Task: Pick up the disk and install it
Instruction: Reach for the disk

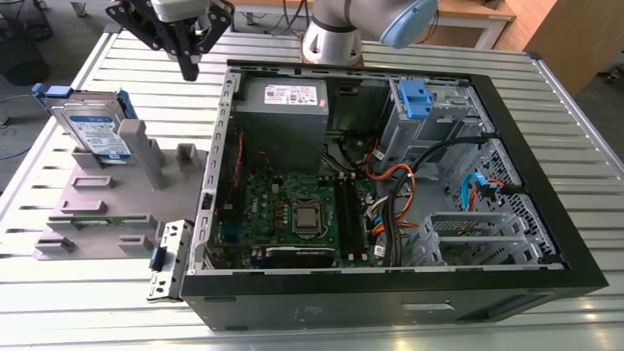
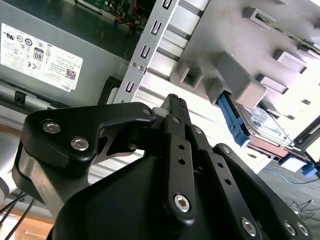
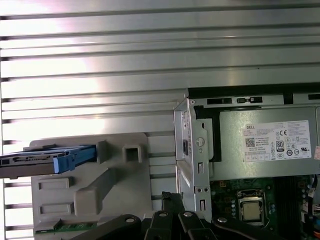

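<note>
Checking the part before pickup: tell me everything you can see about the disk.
The disk is a flat silver-grey metal drive with a white-and-blue label and blue plastic side rails. It stands on edge in the grey holder, on the exterior view's left of the computer case. Only the holder touches it.

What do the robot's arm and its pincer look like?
The arm is made of fat, round, silvery-grey tubes, with a light blue cap on one joint. The pincer is black, built from flat jointed bars that narrow to a thin tip. In the second wrist view, silver screws dot it.
</note>
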`<action>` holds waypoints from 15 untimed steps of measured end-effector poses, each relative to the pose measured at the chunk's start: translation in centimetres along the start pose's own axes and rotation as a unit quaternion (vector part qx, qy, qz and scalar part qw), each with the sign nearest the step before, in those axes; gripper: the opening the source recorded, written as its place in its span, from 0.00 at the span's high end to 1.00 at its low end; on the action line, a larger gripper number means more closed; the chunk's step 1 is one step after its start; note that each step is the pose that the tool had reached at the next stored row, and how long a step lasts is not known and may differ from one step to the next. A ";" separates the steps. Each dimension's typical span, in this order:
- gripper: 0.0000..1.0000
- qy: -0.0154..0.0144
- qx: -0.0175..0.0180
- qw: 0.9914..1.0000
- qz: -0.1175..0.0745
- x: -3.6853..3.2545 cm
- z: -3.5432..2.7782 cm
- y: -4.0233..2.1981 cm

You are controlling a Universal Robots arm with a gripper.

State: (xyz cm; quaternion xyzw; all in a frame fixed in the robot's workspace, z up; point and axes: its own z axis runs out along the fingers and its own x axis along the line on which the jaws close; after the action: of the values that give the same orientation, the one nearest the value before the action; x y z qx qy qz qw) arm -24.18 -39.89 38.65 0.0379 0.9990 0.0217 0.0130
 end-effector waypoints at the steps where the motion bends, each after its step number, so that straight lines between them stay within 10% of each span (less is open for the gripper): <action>1: 0.89 0.000 0.000 1.000 0.000 0.10 0.01 -0.01; 15: 0.89 0.000 0.000 1.000 0.000 1.42 0.10 -0.11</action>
State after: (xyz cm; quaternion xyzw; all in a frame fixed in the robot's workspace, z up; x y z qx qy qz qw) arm -25.60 -39.89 38.51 0.0379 0.9990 0.0217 0.0131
